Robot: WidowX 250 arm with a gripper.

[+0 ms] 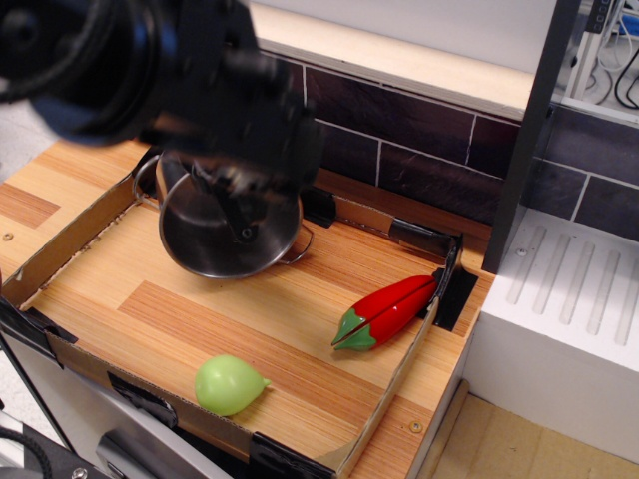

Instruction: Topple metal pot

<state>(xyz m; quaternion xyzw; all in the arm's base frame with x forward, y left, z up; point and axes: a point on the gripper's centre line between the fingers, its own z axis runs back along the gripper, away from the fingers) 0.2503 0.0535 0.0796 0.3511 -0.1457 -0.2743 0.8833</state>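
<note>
Over the back-left part of the wooden tray [300,329], a blurred gripper [240,205] hangs at the metal pot [230,225].

Motion blur hides the jaws, so I cannot tell whether they are apart, closed, or gripping the rim. The pot sits directly beneath and in front of them, tilted well off upright, its open mouth turned toward the tray's front edge and its axis leaning that way (one wire handle shows at the right of the rim). By my judgement the topple is largely made and needs only letting the pot settle on its side. Right of the pot, well apart, lies a red pepper [389,311]; a green toy vegetable [230,384] rests near the tray's front wall.
</note>
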